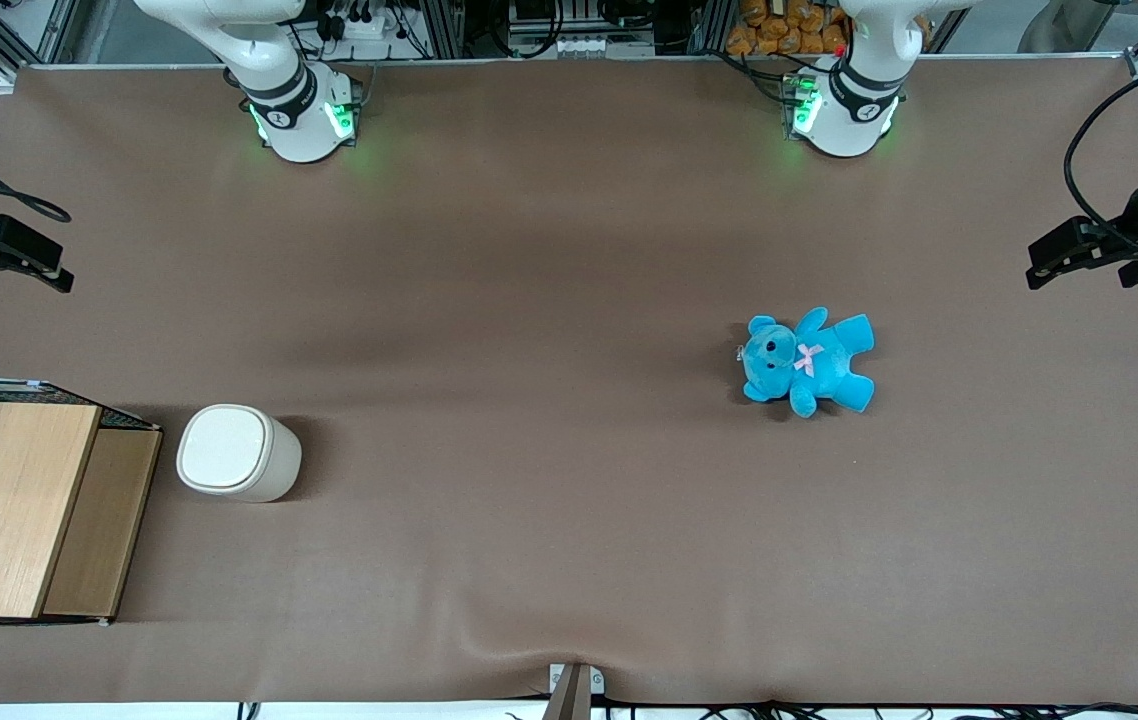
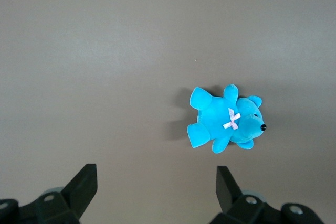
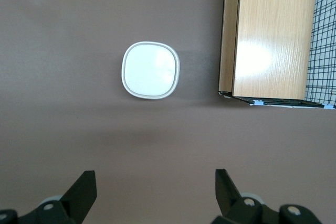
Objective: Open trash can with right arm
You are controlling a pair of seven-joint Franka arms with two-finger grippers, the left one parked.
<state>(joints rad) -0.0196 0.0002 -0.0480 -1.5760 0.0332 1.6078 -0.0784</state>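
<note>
The trash can (image 1: 237, 452) is a small cream-white bin with a rounded-square body. It stands upright on the brown table toward the working arm's end, and its flat lid lies shut. The right wrist view looks straight down on that lid (image 3: 150, 70). My right arm's gripper (image 1: 19, 262) hangs high above the table, farther from the front camera than the trash can and well apart from it. It is open (image 3: 155, 184), with only bare table showing between its black fingers (image 3: 84, 190).
A wooden-topped wire box (image 1: 19, 500) stands close beside the trash can at the table's end, also seen as the box (image 3: 270, 35). A blue teddy bear (image 1: 807, 360) lies toward the parked arm's end. Brown table cover (image 1: 529, 300) spreads between them.
</note>
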